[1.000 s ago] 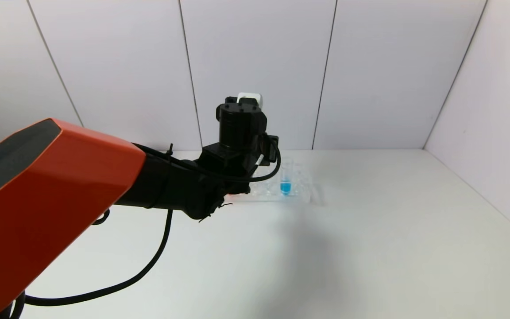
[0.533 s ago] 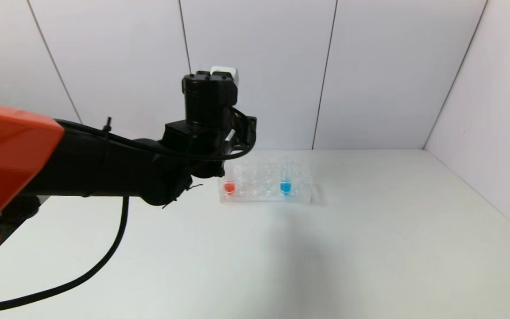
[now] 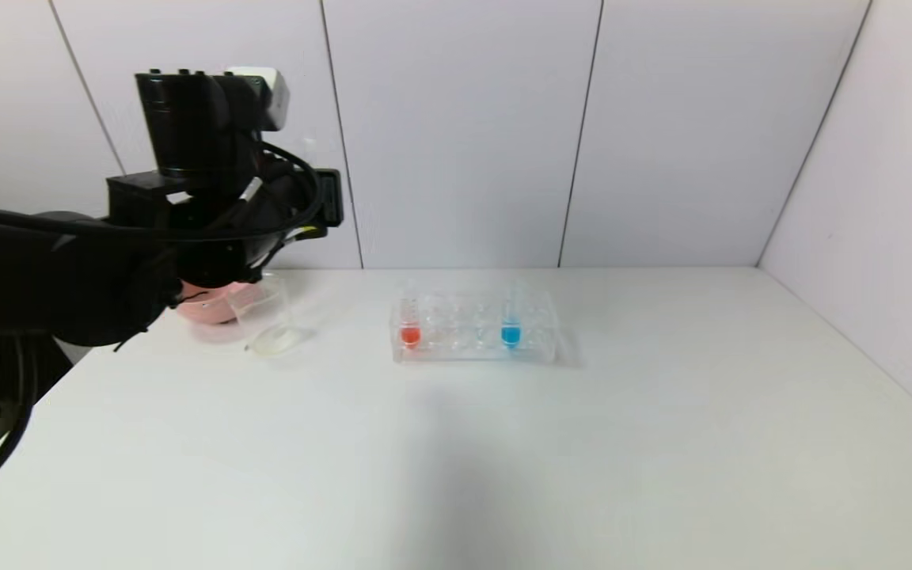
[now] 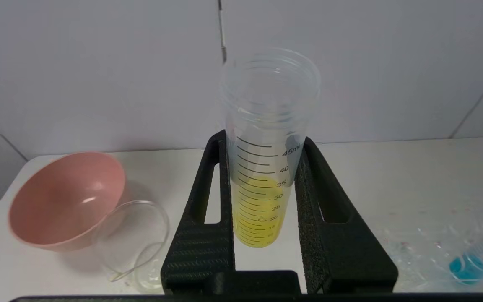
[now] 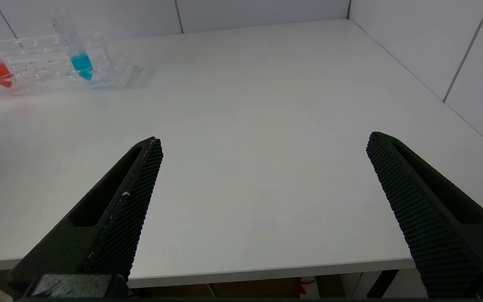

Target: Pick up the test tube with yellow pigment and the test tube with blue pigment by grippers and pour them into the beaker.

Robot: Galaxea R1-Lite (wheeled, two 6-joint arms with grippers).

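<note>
My left gripper (image 4: 264, 140) is shut on the test tube with yellow pigment (image 4: 260, 209) and holds it upright in the air above the table's left side. The clear beaker (image 3: 266, 318) stands below it next to the pink bowl, and shows in the left wrist view (image 4: 134, 239) off to one side of the tube. The test tube with blue pigment (image 3: 511, 321) stands in the clear rack (image 3: 476, 352) and also shows in the right wrist view (image 5: 78, 54). My right gripper (image 5: 265, 139) is open and empty over the table's front edge, out of the head view.
A pink bowl (image 3: 204, 305) touches the beaker at the back left. A tube with orange-red liquid (image 3: 409, 324) stands at the rack's left end. White walls close the table at the back and right.
My left arm has swung left and up, away from the rack, carrying the yellow tube over to the beaker. The beaker and the bowl have come into view.
</note>
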